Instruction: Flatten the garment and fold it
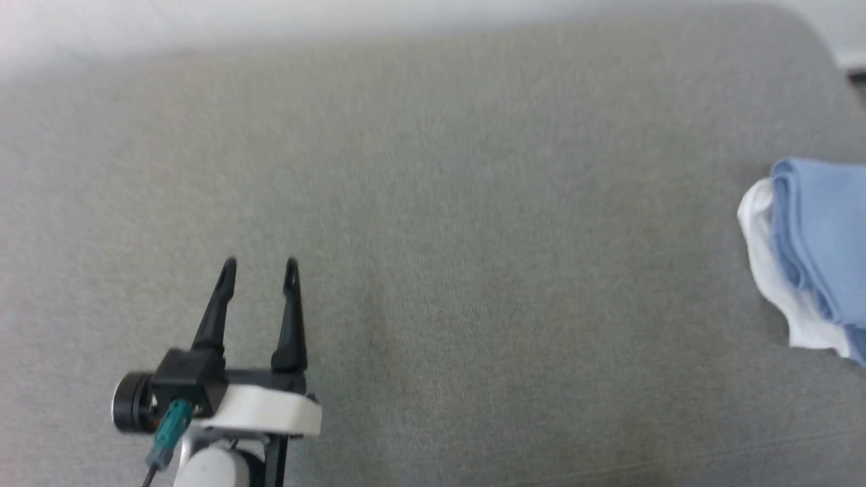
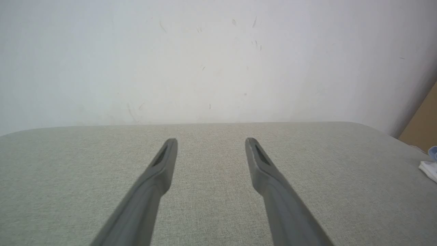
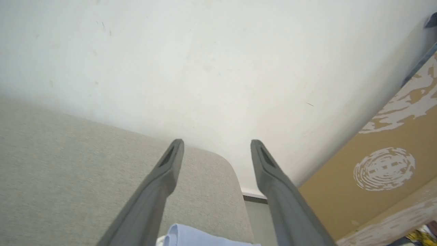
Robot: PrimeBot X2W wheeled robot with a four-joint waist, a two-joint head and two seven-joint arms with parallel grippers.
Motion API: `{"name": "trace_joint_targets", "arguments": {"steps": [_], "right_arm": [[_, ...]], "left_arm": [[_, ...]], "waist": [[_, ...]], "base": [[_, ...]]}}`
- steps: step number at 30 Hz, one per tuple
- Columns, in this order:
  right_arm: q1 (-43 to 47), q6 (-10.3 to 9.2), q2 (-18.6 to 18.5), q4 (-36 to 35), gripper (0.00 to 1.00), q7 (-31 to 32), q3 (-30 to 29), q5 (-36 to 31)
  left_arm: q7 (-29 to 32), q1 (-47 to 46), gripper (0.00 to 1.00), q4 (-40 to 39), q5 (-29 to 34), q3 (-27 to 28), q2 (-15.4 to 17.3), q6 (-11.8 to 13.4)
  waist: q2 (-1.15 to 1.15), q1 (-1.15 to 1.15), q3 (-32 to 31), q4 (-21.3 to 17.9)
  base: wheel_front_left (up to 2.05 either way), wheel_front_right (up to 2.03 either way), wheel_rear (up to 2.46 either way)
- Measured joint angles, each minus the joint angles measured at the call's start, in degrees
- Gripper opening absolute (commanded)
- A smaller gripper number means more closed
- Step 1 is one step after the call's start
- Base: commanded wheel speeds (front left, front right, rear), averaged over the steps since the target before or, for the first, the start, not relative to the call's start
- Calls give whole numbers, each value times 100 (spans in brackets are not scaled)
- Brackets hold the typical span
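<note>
The garment (image 1: 815, 250), light blue with white at its near-left edge, lies folded in layers at the right edge of the grey table (image 1: 433, 223); part of it runs out of the head view. A corner of the garment (image 2: 431, 164) shows far right in the left wrist view. My left gripper (image 1: 260, 265) hovers open at the lower left, far from the garment, with nothing between its fingers. In the right wrist view my right gripper (image 3: 217, 142) stands open above the table's rounded corner, and a fold of the garment (image 3: 194, 236) lies below, between the finger bases.
A white wall (image 2: 218, 61) rises behind the grey fabric-covered table. Beyond the table's right corner stands a brown board (image 3: 382, 171) with worn white markings. A strip of floor (image 3: 256, 212) shows between table and board.
</note>
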Motion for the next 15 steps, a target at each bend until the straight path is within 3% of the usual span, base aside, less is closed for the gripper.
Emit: {"name": "trace_joint_targets", "arguments": {"steps": [4, 5, 15], "right_arm": [[531, 1, 658, -572, 100, -180, -105, 140], [805, 1, 987, -817, 100, -261, -223, 183], [2271, 0, 2261, -1540, 100, -692, -477, 230]], "left_arm": [[0, 268, 100, 55, 4, 88, -4, 108], [0, 382, 100, 59, -7, 169, -9, 199], [1, 823, 100, 49, 188, 177, -13, 207]], "waist": [[0, 0, -443, 37], [0, 0, -630, 73], [0, 2, -1191, 437]], "base": [[0, 0, 0], [0, 0, 0], [0, 0, 0]]}}
